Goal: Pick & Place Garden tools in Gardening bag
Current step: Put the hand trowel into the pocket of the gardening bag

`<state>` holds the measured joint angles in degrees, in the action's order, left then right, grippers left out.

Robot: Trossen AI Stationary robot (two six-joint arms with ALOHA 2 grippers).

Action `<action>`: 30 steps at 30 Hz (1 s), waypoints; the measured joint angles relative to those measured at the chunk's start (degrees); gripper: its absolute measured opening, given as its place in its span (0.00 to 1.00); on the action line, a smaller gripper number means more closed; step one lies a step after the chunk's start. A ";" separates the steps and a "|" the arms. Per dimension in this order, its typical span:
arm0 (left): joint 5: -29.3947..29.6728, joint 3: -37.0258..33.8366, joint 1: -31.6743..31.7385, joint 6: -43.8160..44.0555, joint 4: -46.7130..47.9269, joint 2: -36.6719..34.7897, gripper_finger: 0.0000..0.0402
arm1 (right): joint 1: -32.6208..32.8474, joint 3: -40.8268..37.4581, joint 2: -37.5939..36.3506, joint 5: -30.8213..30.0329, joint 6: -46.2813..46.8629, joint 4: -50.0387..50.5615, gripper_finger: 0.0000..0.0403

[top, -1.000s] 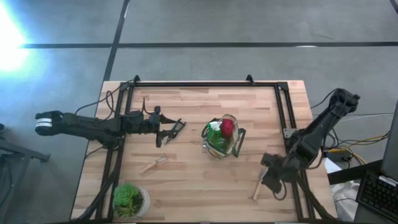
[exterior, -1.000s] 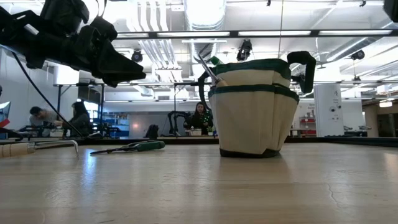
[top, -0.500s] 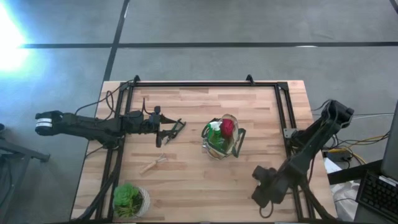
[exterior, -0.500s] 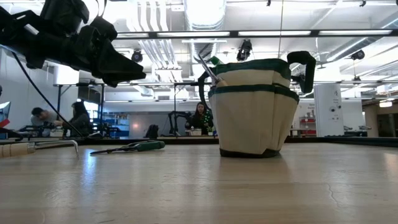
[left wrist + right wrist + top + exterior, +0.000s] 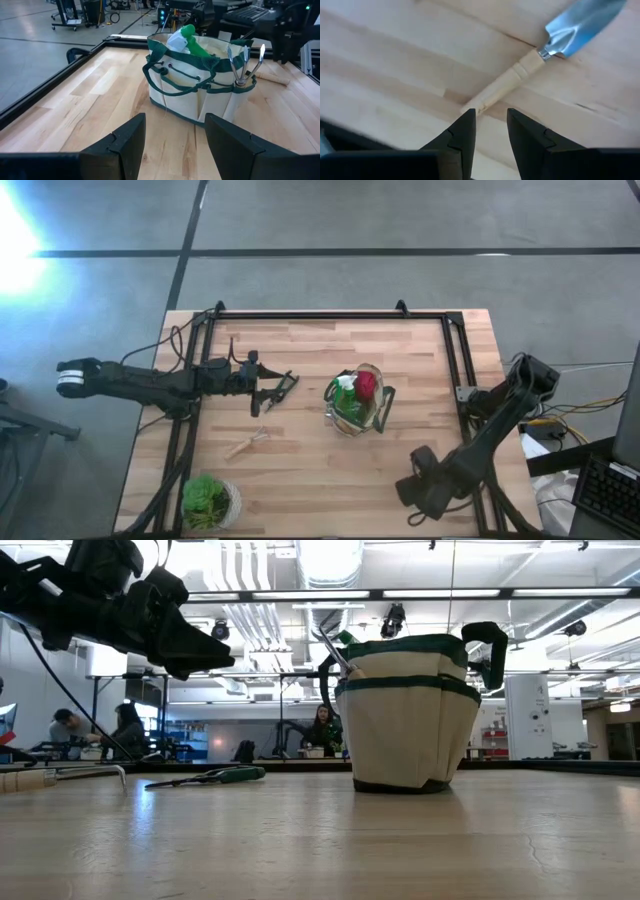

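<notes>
Wooden trowel (image 5: 530, 62) handle ends between right gripper's (image 5: 490, 131) part-open fingers, ungrasped.

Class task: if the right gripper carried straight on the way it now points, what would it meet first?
Most likely the wooden handle of the trowel, whose end lies just ahead of the right gripper, in line with its open jaws. How far ahead is unclear.

We see 2 dark, jointed arms; the left arm (image 5: 150, 383) carries a white band at its outer end and trailing black cables, and each wrist view shows 2 matte black, angular fingers (image 5: 122, 145).
</notes>
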<state>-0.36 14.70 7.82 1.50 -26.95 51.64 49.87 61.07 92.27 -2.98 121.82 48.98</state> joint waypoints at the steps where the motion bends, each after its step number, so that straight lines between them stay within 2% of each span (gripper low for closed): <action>1: 0.00 0.00 0.00 0.01 -0.01 0.00 0.51 | -0.07 -0.21 0.47 0.03 2.19 -0.16 0.27; 8: 0.00 0.01 0.00 0.02 -0.01 0.00 0.51 | -0.58 -3.14 1.72 1.13 12.04 -1.74 0.31; 22: 0.00 0.02 0.02 0.01 0.01 0.00 0.51 | -4.65 -4.97 1.70 0.06 12.80 -1.64 0.36; 30: 0.00 0.00 0.00 0.00 0.01 0.00 0.51 | -5.84 -6.02 1.70 0.96 12.91 -1.75 0.34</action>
<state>-0.36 14.70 7.82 1.51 -26.94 51.64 44.03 55.05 93.97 -2.02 134.72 47.23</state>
